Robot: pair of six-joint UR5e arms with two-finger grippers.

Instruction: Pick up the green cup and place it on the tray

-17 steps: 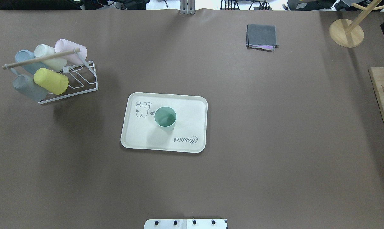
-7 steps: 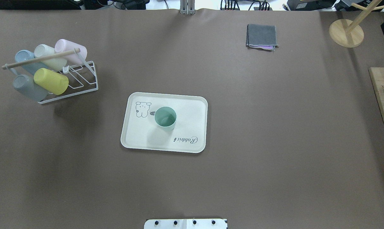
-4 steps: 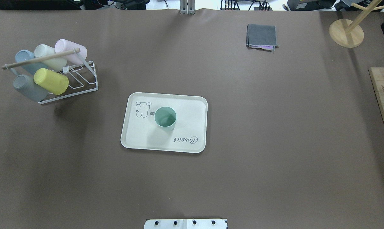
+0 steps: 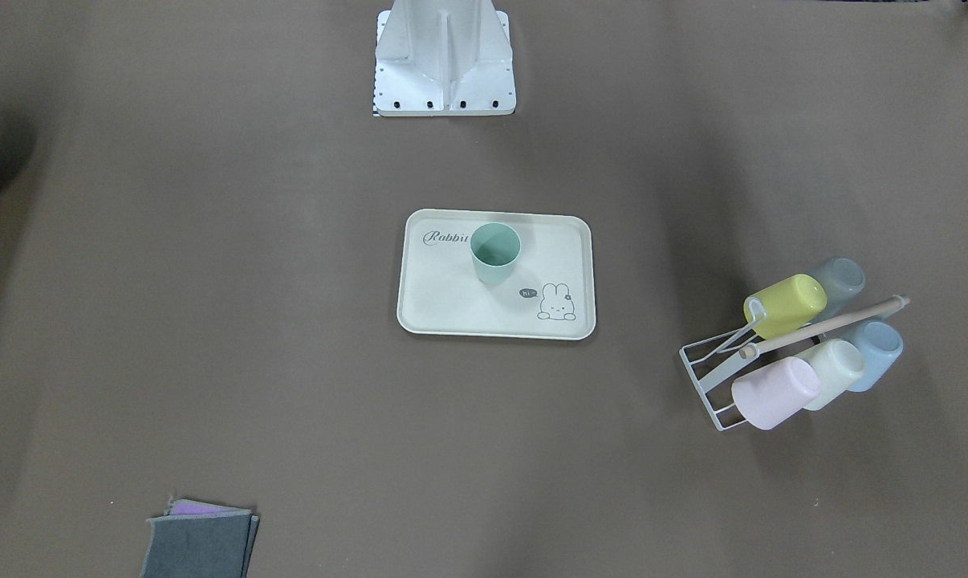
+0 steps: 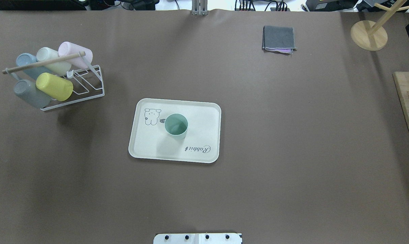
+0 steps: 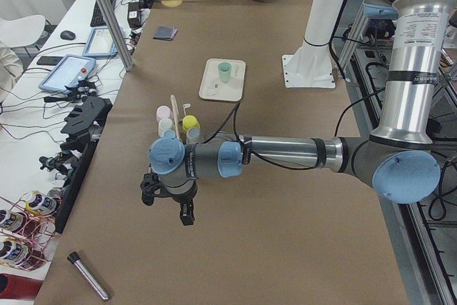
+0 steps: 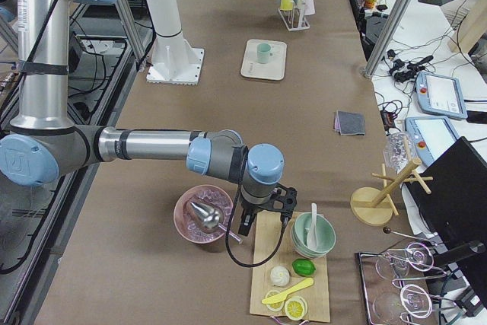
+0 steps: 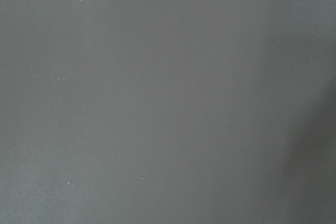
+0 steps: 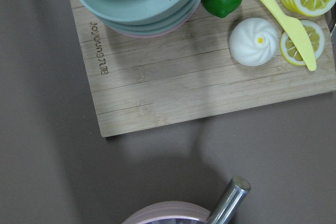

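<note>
The green cup (image 5: pixel 176 126) stands upright near the middle of the cream tray (image 5: pixel 204 115); it also shows in the front-facing view (image 4: pixel 495 250) on the tray (image 4: pixel 452 297). No gripper touches it. My left gripper (image 6: pixel 168 201) hangs over bare table far from the tray, at the table's left end. My right gripper (image 7: pixel 262 215) hangs at the right end, between a pink bowl and a wooden board. Both show only in the side views, and both are open. The left wrist view shows only bare table.
A white wire rack (image 5: pixel 52 79) with several pastel cups stands left of the tray. A folded grey cloth (image 5: pixel 279 39) lies far right. A wooden board (image 5: pixel 408 101) with bowls and toy food, a pink bowl (image 7: pixel 204 215) and a wooden stand (image 5: pixel 369 35) sit at the right end.
</note>
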